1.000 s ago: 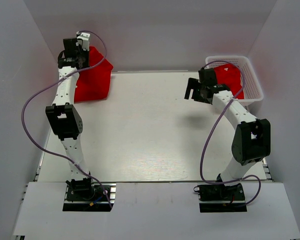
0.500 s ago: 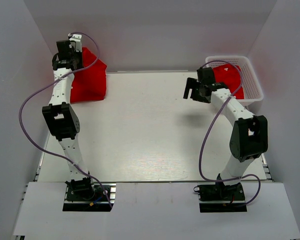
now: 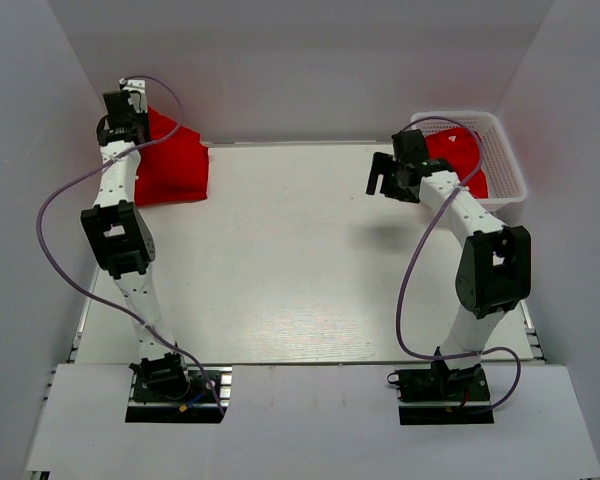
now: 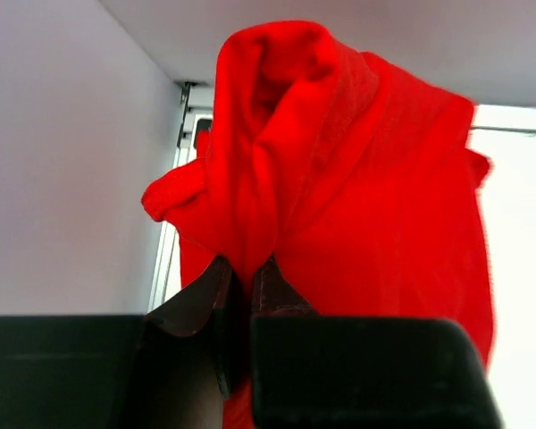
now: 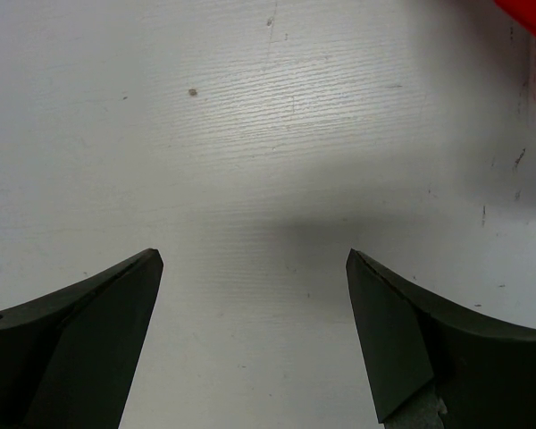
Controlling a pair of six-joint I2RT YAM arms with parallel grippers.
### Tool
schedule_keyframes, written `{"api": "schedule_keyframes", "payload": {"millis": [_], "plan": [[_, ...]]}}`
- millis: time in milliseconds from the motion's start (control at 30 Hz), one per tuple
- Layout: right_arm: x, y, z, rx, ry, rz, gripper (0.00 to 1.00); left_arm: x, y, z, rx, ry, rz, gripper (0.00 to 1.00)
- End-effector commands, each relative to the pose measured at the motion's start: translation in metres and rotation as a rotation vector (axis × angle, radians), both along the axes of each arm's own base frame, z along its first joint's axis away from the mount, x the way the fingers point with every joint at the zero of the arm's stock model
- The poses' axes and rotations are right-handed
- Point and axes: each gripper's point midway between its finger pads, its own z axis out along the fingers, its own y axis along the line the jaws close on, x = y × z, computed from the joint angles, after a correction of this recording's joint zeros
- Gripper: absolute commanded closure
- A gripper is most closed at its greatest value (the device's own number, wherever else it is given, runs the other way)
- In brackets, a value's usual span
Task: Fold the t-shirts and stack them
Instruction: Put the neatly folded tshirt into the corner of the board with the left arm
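A bright red t-shirt [image 3: 175,165] hangs bunched at the far left corner of the table. My left gripper [image 3: 130,110] is shut on its fabric and holds it up against the back left wall. In the left wrist view the red t-shirt [image 4: 357,179] drapes from the closed left gripper [image 4: 247,268]. More red t-shirt fabric [image 3: 458,155] lies in the white mesh basket [image 3: 508,170] at the far right. My right gripper [image 3: 380,178] is open and empty above the bare table, left of the basket. In the right wrist view the right gripper [image 5: 255,259] has its jaws wide apart over the white surface.
The white table [image 3: 300,260] is enclosed by grey walls at left, back and right. A corner of red fabric [image 5: 531,18] shows at the top right of the right wrist view. Purple cables [image 3: 50,220] loop beside both arms.
My left gripper has carried the red t-shirt further left and lower. My right gripper has shifted slightly and stays open.
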Motion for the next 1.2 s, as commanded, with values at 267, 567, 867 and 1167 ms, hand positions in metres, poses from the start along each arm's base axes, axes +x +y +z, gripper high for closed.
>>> {"api": "schedule_keyframes", "payload": {"millis": [267,567,867,1167], "plan": [[0.008,0.001,0.015,-0.002,-0.008,-0.019,0.10,0.004,0.055,-0.019,0.053,-0.001,0.206,0.50],[0.006,0.002,0.025,0.014,-0.037,-0.014,0.10,-0.003,0.045,0.030,0.009,-0.076,0.198,0.00],[-0.003,0.005,0.038,0.096,-0.100,-0.024,0.10,-0.029,-0.085,0.034,-0.267,0.019,-0.077,0.00],[-0.053,-0.007,0.019,0.120,-0.124,-0.032,0.10,-0.148,-0.279,-0.017,-0.429,0.164,-0.247,0.00]]}}
